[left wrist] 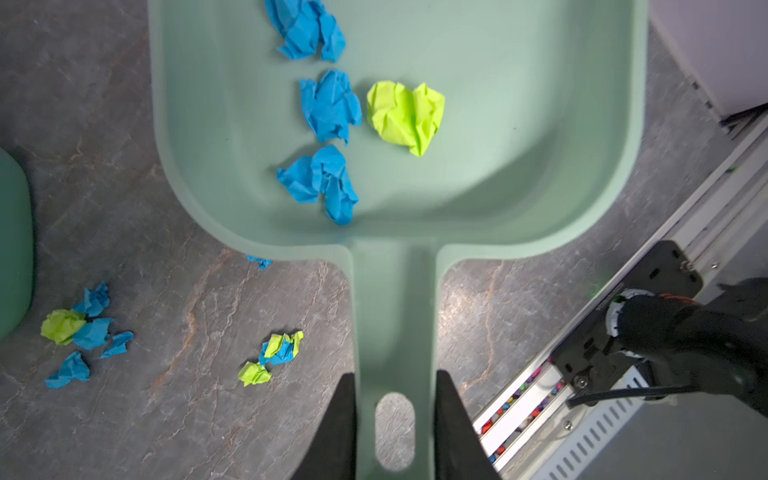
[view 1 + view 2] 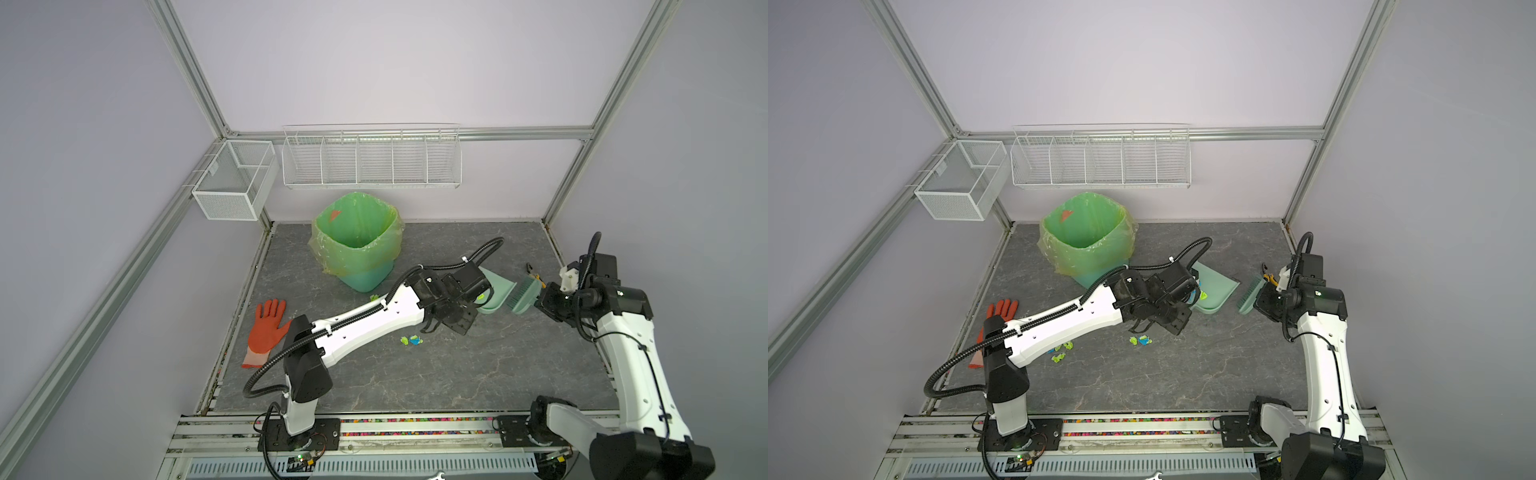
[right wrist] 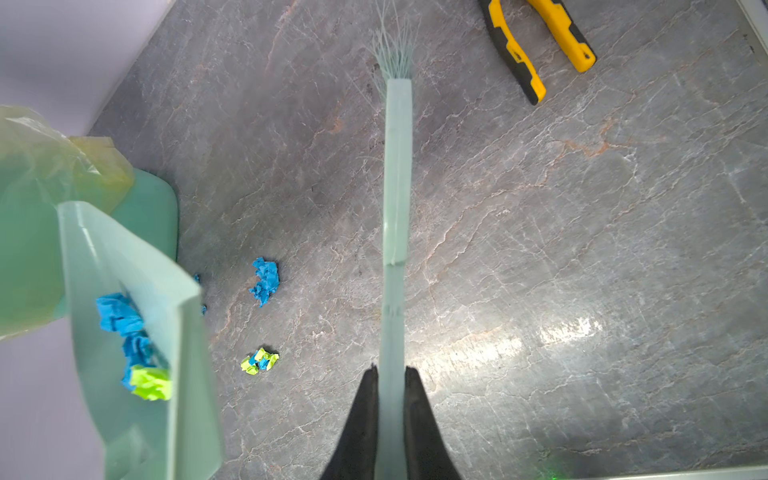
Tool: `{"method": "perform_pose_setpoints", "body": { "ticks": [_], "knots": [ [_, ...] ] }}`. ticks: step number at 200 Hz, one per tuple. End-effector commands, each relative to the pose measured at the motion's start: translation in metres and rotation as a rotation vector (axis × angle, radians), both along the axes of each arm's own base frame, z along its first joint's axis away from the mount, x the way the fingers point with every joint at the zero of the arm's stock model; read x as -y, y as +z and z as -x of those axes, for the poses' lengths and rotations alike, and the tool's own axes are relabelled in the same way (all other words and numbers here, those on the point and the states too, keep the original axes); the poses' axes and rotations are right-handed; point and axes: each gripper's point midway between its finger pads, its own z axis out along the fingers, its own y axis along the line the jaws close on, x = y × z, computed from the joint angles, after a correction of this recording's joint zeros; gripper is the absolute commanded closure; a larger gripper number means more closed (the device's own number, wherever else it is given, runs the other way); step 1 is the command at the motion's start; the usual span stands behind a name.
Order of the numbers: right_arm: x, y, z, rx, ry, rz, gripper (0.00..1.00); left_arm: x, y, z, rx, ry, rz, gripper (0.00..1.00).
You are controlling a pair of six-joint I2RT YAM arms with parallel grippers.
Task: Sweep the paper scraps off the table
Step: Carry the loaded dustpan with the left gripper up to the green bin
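Observation:
My left gripper (image 1: 395, 374) is shut on the handle of a mint-green dustpan (image 1: 519, 145), which hangs tilted above the table (image 2: 457, 374) beside the bin. Several paper scraps lie in the pan: blue ones (image 1: 330, 106) and a lime one (image 1: 405, 116). More paper scraps lie on the table in small clusters (image 1: 79, 328) (image 1: 274, 357) (image 3: 264, 281) (image 2: 411, 340) (image 2: 1061, 351). My right gripper (image 3: 391, 368) is shut on the handle of a mint-green brush (image 3: 397, 187), held just right of the dustpan (image 2: 496, 291) with its bristles toward the pan.
A green bin lined with a green bag (image 2: 357, 232) stands at the back left. An orange-red glove (image 2: 266, 328) lies at the left edge. Yellow-handled pliers (image 3: 540, 50) lie at the back right. Wire baskets (image 2: 370, 158) hang on the back wall. A metal rail (image 2: 415, 428) runs along the front.

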Motion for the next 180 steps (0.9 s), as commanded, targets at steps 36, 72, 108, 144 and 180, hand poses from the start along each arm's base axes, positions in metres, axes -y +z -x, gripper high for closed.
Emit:
{"method": "perform_pose_setpoints", "body": {
  "ticks": [36, 72, 108, 144, 180],
  "knots": [
    [-0.003, 0.010, 0.002, 0.066, 0.016, -0.002, 0.93, -0.011, 0.030, -0.034, -0.015, 0.097, 0.074, 1.00],
    [-0.005, 0.005, 0.003, 0.060, 0.020, -0.014, 0.93, -0.025, 0.047, -0.051, -0.002, 0.140, 0.104, 1.00],
    [-0.006, 0.004, 0.002, 0.061, 0.021, -0.027, 0.93, -0.038, 0.067, -0.062, 0.016, 0.146, 0.135, 1.00],
    [-0.010, 0.003, 0.001, 0.064, 0.027, -0.044, 0.93, -0.054, 0.077, -0.076, -0.007, 0.182, 0.162, 1.00],
    [-0.010, 0.000, 0.003, 0.058, 0.024, -0.043, 0.93, -0.067, 0.095, -0.088, -0.025, 0.221, 0.239, 1.00]
  ]
}}
